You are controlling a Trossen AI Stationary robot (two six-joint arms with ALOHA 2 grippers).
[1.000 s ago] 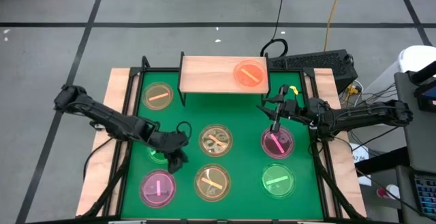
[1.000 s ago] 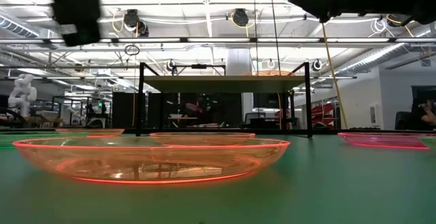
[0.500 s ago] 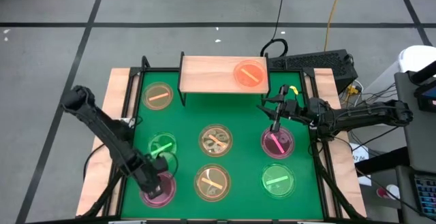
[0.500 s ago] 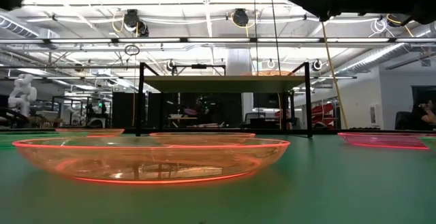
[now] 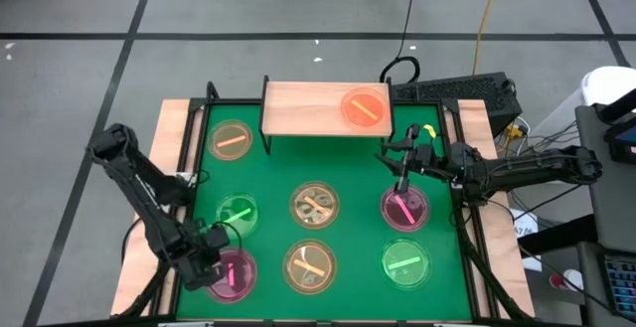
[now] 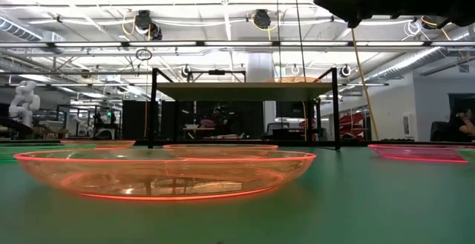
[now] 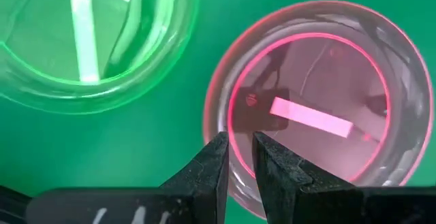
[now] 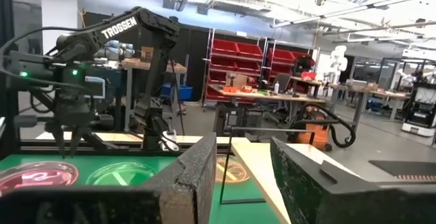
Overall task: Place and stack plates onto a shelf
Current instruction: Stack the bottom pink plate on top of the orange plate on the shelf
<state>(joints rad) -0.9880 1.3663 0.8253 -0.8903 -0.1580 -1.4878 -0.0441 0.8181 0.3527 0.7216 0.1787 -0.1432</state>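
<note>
One wrist view shows left gripper (image 7: 238, 157) nearly closed over pink plate (image 7: 320, 108) rim, nothing held.

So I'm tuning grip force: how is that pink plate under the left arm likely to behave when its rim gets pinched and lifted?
The pink plate looks thin and translucent, so probably light and fairly stiff. Its glossy rim may slip in narrow jaws; the left gripper has them a small gap apart at that rim. Held by one edge, it would likely hang tilted.
</note>
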